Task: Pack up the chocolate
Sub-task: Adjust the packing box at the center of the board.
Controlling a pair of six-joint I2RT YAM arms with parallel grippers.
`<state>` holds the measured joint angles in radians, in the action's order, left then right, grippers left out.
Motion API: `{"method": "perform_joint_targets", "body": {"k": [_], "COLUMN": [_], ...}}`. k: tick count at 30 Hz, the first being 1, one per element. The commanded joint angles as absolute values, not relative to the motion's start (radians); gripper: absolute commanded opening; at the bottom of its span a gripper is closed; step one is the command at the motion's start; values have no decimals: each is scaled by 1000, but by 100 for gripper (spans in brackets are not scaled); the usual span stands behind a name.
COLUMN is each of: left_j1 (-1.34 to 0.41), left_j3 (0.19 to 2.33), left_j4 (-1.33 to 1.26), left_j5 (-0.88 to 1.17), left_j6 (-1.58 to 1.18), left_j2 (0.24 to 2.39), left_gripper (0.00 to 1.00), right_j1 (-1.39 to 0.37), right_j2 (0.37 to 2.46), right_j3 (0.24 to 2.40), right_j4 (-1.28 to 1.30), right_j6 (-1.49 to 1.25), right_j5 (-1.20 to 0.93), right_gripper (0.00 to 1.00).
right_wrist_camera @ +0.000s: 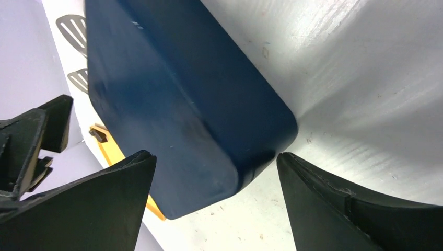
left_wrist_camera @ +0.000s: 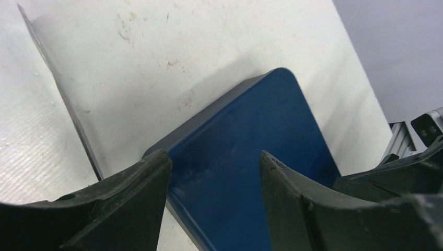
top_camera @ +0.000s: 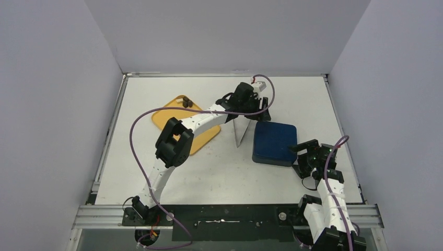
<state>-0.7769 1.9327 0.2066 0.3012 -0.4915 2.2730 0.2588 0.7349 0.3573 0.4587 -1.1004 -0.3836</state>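
Note:
A few dark brown chocolate pieces (top_camera: pixel 186 102) lie at the far end of an orange tray (top_camera: pixel 168 116) on the left of the table. A shut dark blue box (top_camera: pixel 275 141) sits right of centre. My left gripper (top_camera: pixel 261 112) hovers over the box's far left corner. Its fingers are open around nothing, and the blue box (left_wrist_camera: pixel 251 157) shows below them in the left wrist view, where the gripper (left_wrist_camera: pixel 214 157) points down at it. My right gripper (top_camera: pixel 301 157) stands open at the box's near right corner (right_wrist_camera: pixel 261 141), not touching it.
Long metal tongs (top_camera: pixel 241 132) rest just left of the box, their edge (left_wrist_camera: pixel 62 99) visible in the left wrist view and their slotted tips (right_wrist_camera: pixel 74 27) in the right wrist view. The orange tray's rim (right_wrist_camera: pixel 112 151) shows beyond the box. Walls enclose the table on three sides.

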Motion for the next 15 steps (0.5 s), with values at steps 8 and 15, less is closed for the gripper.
{"method": "perform_joint_targets", "body": {"k": [8,15], "left_j1": [-801,-857], "left_j3": [1998,1909], "left_j4": [261,244], "left_j5": [392,438], "left_j6": [-440,-499], "left_j2": [2363,2291], "left_gripper": [56,53], "right_j1": [304,478], "right_j2": [855,1090], "right_j3": [387,510], "right_j4": [166,54], "right_j6": [-1064,-882], "right_j5": [-375,-541], "right_gripper": [84,80]}}
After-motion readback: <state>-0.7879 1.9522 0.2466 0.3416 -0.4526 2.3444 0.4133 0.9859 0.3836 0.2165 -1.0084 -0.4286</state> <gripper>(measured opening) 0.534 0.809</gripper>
